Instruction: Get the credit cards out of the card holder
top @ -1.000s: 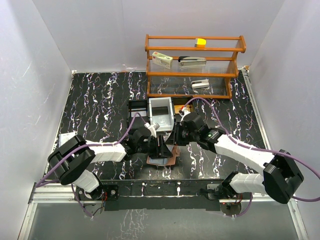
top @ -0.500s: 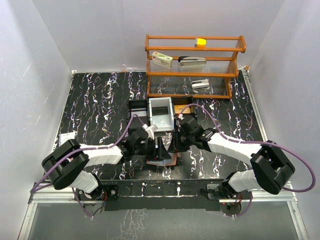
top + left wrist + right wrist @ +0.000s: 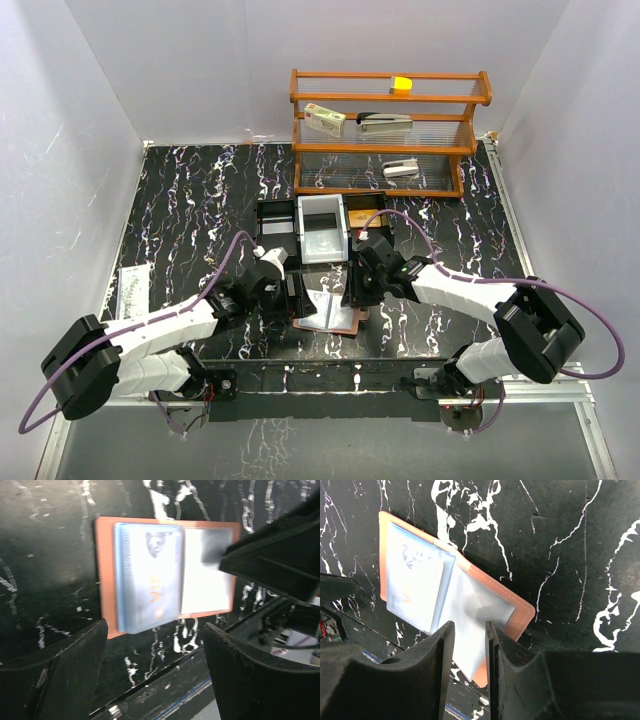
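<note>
The salmon-brown card holder (image 3: 345,322) lies open on the black marbled table, its pale inside up. A stack of pale blue credit cards (image 3: 150,575) with orange lettering sits in its left half (image 3: 415,587). My left gripper (image 3: 292,298) is just left of the holder, jaws wide open with nothing between them (image 3: 155,630). My right gripper (image 3: 350,292) hangs over the holder's right half (image 3: 470,627), its jaws a narrow gap apart and empty. Whether its tips touch the holder I cannot tell. The holder (image 3: 105,580) shows whole in the left wrist view, with the right gripper dark at its right edge.
A black tray (image 3: 273,222) and a white tray (image 3: 322,230) stand just behind the holder. A wooden shelf (image 3: 390,130) with a stapler and small boxes is at the back. A paper slip (image 3: 132,288) lies at the left. The table's front edge is close below the holder.
My left gripper has drawn back to the left off the holder and opened wide. The holder now lies flat and open. My right jaws have parted slightly.
</note>
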`<act>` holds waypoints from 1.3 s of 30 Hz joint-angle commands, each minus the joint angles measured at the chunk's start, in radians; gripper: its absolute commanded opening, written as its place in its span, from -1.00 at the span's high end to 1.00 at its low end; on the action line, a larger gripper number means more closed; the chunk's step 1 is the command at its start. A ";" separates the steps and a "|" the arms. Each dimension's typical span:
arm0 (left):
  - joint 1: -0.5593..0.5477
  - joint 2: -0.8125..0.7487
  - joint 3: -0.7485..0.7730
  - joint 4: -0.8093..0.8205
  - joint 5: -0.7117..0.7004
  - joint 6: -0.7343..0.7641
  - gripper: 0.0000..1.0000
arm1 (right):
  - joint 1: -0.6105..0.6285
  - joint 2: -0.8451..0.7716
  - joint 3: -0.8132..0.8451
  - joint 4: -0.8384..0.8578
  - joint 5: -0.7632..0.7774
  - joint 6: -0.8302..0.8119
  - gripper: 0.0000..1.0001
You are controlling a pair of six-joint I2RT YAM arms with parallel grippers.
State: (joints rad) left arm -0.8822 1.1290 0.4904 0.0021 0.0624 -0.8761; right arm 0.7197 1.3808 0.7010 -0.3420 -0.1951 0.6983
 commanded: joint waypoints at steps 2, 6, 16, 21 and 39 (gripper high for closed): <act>0.025 -0.012 0.054 -0.170 -0.131 0.013 -0.56 | 0.014 -0.014 0.056 -0.015 0.071 -0.020 0.39; 0.031 -0.040 0.072 -0.212 -0.200 -0.006 -0.75 | 0.022 -0.016 0.077 -0.028 0.105 -0.023 0.38; 0.061 -0.168 0.060 -0.271 -0.303 -0.004 -0.97 | 0.083 0.027 0.126 -0.042 0.150 -0.031 0.34; 0.065 -0.167 0.075 -0.318 -0.327 -0.007 -0.97 | 0.124 0.056 0.160 -0.061 0.205 -0.026 0.32; 0.066 -0.257 0.050 -0.367 -0.359 -0.060 -0.97 | 0.279 0.227 0.293 -0.072 0.359 0.069 -0.22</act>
State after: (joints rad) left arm -0.8200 0.9070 0.5304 -0.3256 -0.2600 -0.9154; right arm 0.9829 1.5860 0.9325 -0.4263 0.0887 0.7326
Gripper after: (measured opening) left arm 0.985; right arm 0.608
